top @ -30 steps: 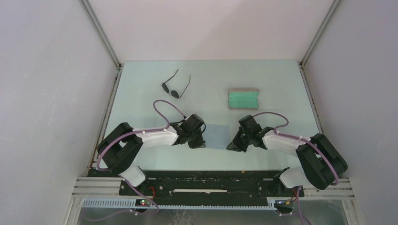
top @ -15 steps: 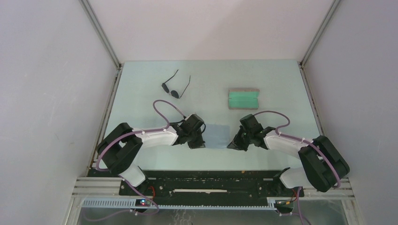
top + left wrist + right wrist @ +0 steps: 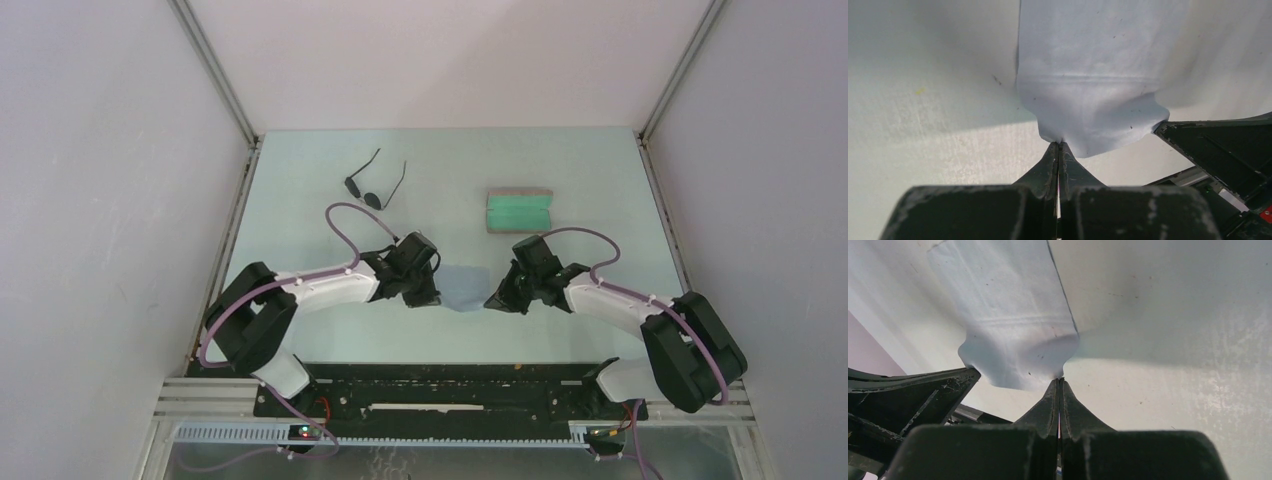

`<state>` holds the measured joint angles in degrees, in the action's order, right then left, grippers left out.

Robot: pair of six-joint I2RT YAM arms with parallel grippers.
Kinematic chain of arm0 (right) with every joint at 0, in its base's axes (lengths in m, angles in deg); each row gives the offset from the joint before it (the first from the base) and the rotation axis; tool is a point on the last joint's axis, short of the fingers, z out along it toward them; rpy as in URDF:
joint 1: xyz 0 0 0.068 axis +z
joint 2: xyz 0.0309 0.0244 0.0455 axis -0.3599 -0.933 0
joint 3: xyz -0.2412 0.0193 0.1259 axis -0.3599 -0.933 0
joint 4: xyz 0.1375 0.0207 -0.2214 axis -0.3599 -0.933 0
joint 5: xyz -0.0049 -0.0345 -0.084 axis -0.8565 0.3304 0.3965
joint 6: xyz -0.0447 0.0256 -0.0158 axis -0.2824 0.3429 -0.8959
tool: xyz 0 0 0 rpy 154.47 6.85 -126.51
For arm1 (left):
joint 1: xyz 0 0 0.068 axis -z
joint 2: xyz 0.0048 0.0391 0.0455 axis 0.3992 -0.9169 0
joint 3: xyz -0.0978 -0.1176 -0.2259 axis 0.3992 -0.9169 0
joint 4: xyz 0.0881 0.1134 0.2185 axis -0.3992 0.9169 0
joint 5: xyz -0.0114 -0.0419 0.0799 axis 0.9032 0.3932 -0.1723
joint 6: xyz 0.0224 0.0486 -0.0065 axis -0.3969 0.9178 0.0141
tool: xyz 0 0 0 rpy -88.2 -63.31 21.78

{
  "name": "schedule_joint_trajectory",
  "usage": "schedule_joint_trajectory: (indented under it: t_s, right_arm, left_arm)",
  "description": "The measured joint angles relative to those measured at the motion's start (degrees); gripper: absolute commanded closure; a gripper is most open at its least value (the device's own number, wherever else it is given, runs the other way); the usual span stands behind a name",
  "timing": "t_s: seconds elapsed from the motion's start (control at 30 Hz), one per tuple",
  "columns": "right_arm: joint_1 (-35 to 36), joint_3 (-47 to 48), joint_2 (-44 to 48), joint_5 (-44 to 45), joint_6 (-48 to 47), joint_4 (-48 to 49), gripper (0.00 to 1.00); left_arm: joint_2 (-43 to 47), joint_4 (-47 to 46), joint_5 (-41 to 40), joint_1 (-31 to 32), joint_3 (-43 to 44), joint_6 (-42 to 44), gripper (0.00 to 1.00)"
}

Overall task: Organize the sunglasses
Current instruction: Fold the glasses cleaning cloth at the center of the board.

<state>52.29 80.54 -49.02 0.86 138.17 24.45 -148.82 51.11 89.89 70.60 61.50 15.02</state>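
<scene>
Over the pale green tabletop (image 3: 440, 160), the left gripper (image 3: 1059, 145) and the right gripper (image 3: 1060, 380) have both crept a little farther from the bases. The light blue square cloth (image 3: 462, 285), flat a second ago, now has its near edge raised and puckered. The left jaws are pressed together on its near left corner, and the right jaws, only just closed, pinch the near right corner. With both corners held, the cloth looks ready to be lifted. The grey oblong case with green lining (image 3: 518, 212) lies open beyond the cloth. The thin black wire-frame sunglasses with dark oval lenses (image 3: 366, 192) sit untouched at far left, temples unfolded.
</scene>
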Motion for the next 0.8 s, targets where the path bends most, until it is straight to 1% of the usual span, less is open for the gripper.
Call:
schedule_joint_trajectory:
  t_s: [0.2, 0.37, 0.5, 0.8]
  right_arm:
    - [-1.2, 2.9, -0.8, 0.0, -1.0, -1.3, 1.00]
    - [-2.6, 5.2, -3.6, 0.0, -1.8, -1.7, 1.00]
    - [-3.2, 7.1, -5.9, -0.2, -2.5, -1.9, 1.00]
    - [-4.5, 9.2, -9.6, -1.2, -3.2, -1.7, 1.00]
  left_arm:
    - [0.0, 0.3, 1.0, -2.0, 1.6, 1.2, 1.00]
    - [-0.2, 1.1, 1.8, -3.7, 3.1, 2.0, 1.00]
    - [-1.7, 1.2, 2.9, -4.7, 5.6, 3.0, 1.00]
    - [-5.4, 2.0, 4.5, -6.8, 8.1, 4.6, 1.00]
